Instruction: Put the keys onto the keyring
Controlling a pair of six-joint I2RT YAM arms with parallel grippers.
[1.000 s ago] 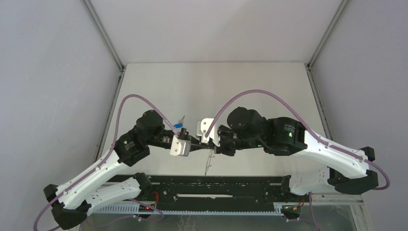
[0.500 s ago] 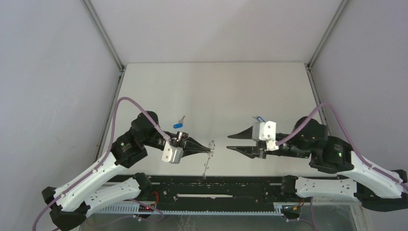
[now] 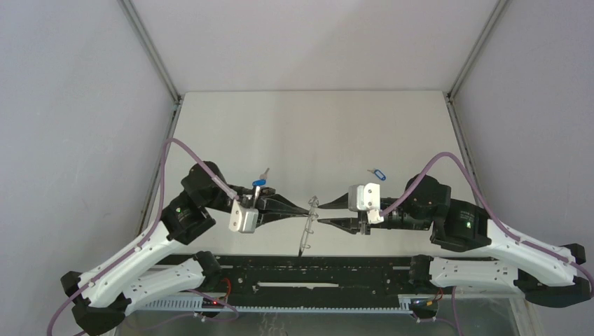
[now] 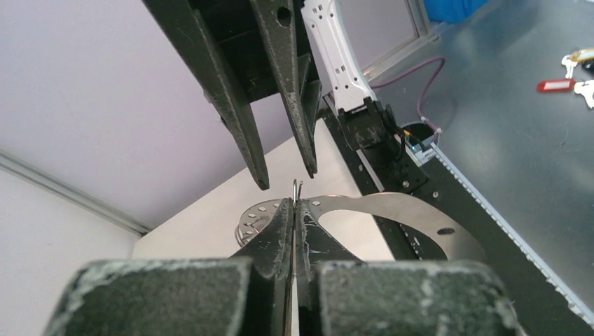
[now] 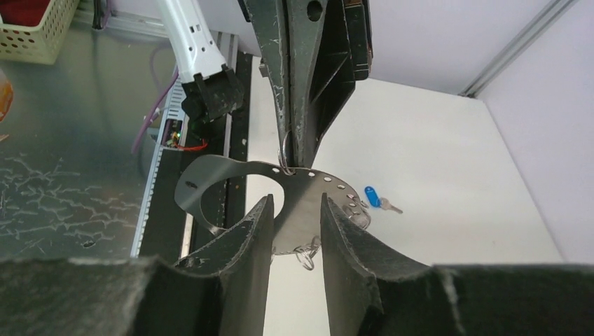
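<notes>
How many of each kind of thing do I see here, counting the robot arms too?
keys: 4 (darker-tagged key, lighter-tagged key, red-tagged key, yellow-tagged key)
keyring: 1
robot arms: 2 (left arm, right arm)
Total: 7

We see the keyring [image 5: 308, 183] as thin grey sheet metal, smooth, with a dull satin sheen. The right fingers [image 5: 242, 238] are matt black, scuffed and scratched pale, and the left fingers [image 4: 277, 231] look the same. Near the keyring, a key tag [image 5: 372, 197] is glossy blue plastic on the smooth, matt, off-white desk [image 5: 448, 140].
</notes>
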